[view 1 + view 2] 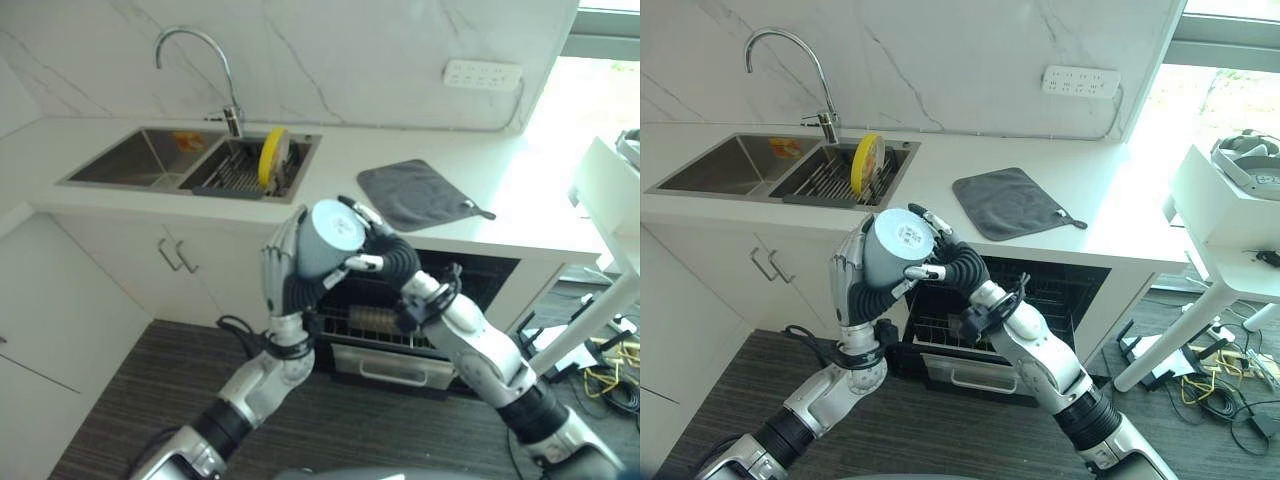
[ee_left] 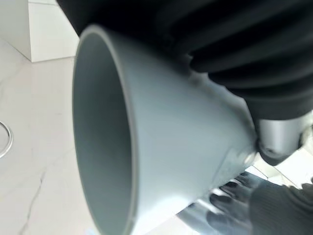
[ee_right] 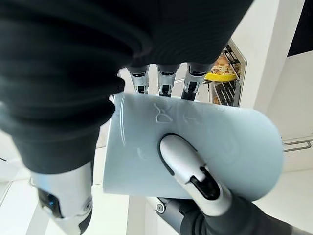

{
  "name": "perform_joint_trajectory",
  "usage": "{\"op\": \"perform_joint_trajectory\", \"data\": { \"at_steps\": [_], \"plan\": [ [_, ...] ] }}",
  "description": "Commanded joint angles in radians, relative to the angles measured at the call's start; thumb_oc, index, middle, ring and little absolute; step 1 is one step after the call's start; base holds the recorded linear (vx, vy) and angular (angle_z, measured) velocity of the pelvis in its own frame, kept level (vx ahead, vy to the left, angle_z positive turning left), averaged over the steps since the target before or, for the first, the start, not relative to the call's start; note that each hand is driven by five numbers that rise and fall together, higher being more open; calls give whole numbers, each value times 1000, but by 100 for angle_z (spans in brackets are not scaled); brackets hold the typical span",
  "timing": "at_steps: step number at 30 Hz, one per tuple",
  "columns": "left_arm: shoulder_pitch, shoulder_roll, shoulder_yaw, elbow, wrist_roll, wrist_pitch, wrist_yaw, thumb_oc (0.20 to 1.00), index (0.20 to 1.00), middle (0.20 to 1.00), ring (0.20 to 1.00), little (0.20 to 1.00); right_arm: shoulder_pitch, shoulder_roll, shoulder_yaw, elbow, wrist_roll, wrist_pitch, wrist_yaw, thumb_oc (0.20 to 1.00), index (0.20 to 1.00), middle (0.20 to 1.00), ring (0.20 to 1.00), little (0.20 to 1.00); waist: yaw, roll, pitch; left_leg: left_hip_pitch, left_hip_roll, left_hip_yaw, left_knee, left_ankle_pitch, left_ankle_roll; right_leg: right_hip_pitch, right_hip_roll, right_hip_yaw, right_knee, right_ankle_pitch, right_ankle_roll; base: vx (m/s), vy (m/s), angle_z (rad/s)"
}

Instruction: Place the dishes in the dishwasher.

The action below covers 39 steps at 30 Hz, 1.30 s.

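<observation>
While both hands meet in front of the counter edge, a grey cup [image 1: 325, 240] is held between them, above the open dishwasher [image 1: 420, 300]. The cup lies tilted, with its round base turned up toward the head camera and its open mouth facing away and down. The right hand [image 1: 945, 262] is spread open around the cup — its fingers reach over the far side and the left hand's thumb [image 3: 188, 171] presses flat on the near wall, as the right wrist view shows clearly. The left hand [image 1: 280, 265] stands upright just beside the cup on its left side; its fingers are nearly straight and lie along the cup wall, and this hand holds the cup, not clenched. From the left wrist view the cup [image 2: 161, 142] is seen from very close, with its hollow inside open to the camera. Below the hands, the dishwasher's lower rack [image 1: 940, 335] is pulled out a little. On the white countertop [image 1: 1110, 200] a grey cloth [image 1: 1010, 200] lies flat to the right of the sink [image 1: 140, 160]. A yellow plate [image 1: 270, 155] stands on its edge in the dark drying rack [image 1: 235, 178] in the right basin, near the curved faucet [image 1: 200, 60]. A white socket strip [image 1: 1080, 80] is fixed on the marble wall.
</observation>
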Motion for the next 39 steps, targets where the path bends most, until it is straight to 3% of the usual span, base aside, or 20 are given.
{"op": "perform_joint_trajectory", "data": {
  "at_steps": [1, 7, 39],
  "plan": [
    [-125, 38, -42, 5, -23, -55, -31, 200, 200, 200, 200, 200, -120, 76, 27, 17, 22, -22, -2, 1000, 1000, 1000, 1000, 1000, 9, -64, 13, 8, -1, 6, 77, -136, 0, 27, -44, 68, 74, -143, -1, 0, 0, 0],
    [-106, 35, -58, 4, -7, -102, -38, 200, 200, 200, 200, 200, -122, 85, 37, 16, 20, -15, -4, 1000, 1000, 1000, 1000, 1000, 9, -62, 19, 8, 2, 9, 81, -137, -1, 25, -43, 66, 81, -148, -5, 0, 0, 0],
    [-89, 40, -49, 20, -44, -86, -13, 200, 200, 200, 200, 200, -109, 85, 51, 38, -16, 14, 21, 1000, 1000, 1000, 1000, 1000, 14, -57, 20, 11, 0, 10, 92, -138, 4, 24, -50, 42, 96, -147, -5, 4, 0, -2]
  ]
}}
